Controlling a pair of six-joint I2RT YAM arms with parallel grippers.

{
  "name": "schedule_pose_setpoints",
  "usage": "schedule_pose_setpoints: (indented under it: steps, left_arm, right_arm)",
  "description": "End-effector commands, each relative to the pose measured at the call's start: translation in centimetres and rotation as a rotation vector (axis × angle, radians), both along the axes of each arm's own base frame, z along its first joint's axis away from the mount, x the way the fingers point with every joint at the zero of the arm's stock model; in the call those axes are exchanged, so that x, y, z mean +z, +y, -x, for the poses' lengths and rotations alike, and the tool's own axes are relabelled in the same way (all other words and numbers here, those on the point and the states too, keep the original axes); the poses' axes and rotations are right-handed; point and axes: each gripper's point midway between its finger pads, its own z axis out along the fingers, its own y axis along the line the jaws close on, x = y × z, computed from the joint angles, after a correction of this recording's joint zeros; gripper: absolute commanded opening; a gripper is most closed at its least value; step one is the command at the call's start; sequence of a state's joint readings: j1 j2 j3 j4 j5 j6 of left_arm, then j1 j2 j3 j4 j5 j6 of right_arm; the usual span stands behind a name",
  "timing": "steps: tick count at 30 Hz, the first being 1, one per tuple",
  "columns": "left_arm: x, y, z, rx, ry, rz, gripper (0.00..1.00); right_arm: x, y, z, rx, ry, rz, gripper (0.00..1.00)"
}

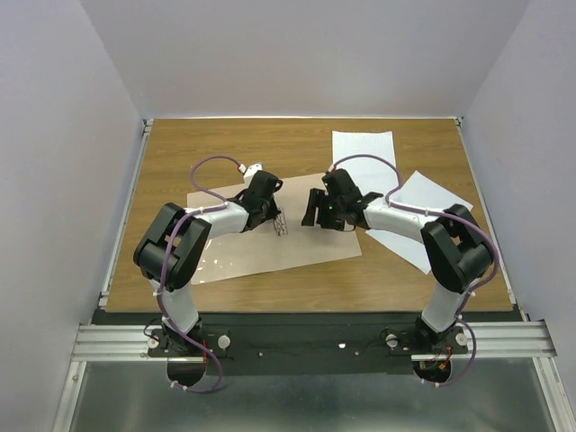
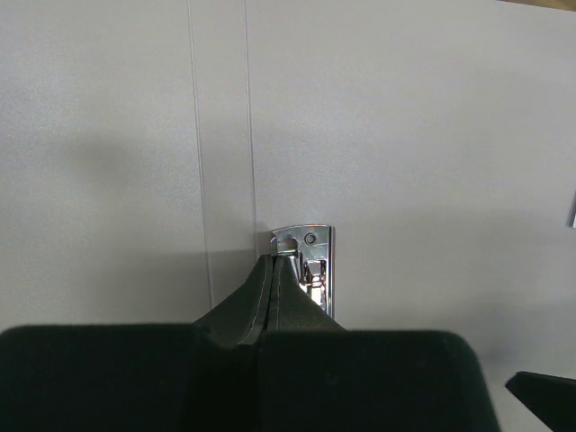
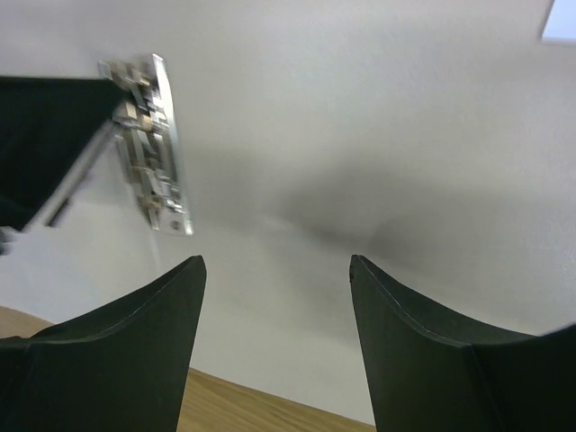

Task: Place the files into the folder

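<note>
Position of task items: the folder (image 1: 261,256) (image 2: 405,135) (image 3: 360,135) lies flat on the wooden bench (image 1: 180,153) (image 3: 252,405), left of centre, with its long side running left to right. Both files are outside it, at the far right of the bench. The first sheet (image 1: 363,153) lies square to the back edge, just beyond the folder's far right corner. The second sheet (image 1: 430,193) lies askew to the right of it, and the right arm (image 1: 396,220) crosses over it (whether either sheet touches the folder cannot be told, as the arms cover that spot).

Left arm (image 1: 207,220): reaches in over the folder's middle. The left jaws are pressed fully together on the metal clip (image 1: 282,223) (image 2: 310,261) (image 3: 148,144) at the folder's upper middle; the left wrist view shows the black tips meeting on the clip's plate.

Right arm: its wrist sits just to the right of the clip, above the folder. The right jaws stand wide apart and hold nothing; between them the right wrist view shows only the folder surface and a strip of bench. The clip is well to their left, not touched.
</note>
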State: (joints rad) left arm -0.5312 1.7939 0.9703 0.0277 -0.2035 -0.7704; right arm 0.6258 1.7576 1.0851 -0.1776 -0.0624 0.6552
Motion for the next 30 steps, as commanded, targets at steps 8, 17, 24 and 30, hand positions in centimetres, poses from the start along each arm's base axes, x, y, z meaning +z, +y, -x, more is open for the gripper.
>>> schedule_pose_setpoints:
  steps: [8, 17, 24, 30]
  left_arm:
    - [2.9, -0.3, -0.8, -0.01, -0.042, 0.033, 0.06]
    - [6.1, 0.3, -1.9, -0.008, -0.097, 0.033, 0.34]
    - [9.4, 1.2, -1.8, -0.011, -0.151, 0.038, 0.76]
    - [11.7, 0.7, 4.8, -0.128, -0.216, 0.115, 0.89]
  right_arm:
    - [-7.1, -3.6, 3.8, -0.085, 0.169, 0.133, 0.73]
    - [-8.0, -4.7, 4.7, -0.111, 0.185, 0.159, 0.73]
    - [-8.0, -4.5, 4.6, -0.108, 0.189, 0.155, 0.73]
    - [-8.1, -4.3, 4.6, -0.104, 0.192, 0.151, 0.73]
